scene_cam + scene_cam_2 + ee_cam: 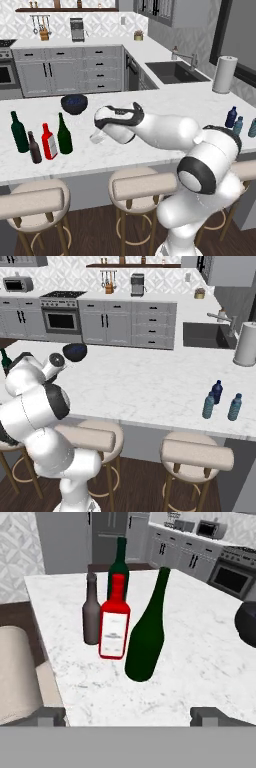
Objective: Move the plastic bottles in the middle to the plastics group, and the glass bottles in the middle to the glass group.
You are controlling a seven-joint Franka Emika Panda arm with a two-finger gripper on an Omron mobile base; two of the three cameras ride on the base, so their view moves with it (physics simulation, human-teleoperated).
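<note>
From the left, the tool (96,136) hangs above the desk (150,120), right of the green bottle (64,134) and red bottle (49,142). From the right, three small bottles stand grouped, the pale blue one (234,407) rightmost. Through the hand camera, the tool (128,716) gapes empty, the green bottle (146,629) nearest, the red bottle (115,628) beside it.

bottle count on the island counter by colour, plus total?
Dark teal-green bottle: 1
Dark brown bottle: 1
Red bottle: 1
Green wine bottle: 1
Dark navy bottle: 1
Pale teal bottle: 1
Pale blue bottle: 1
Total: 7
</note>
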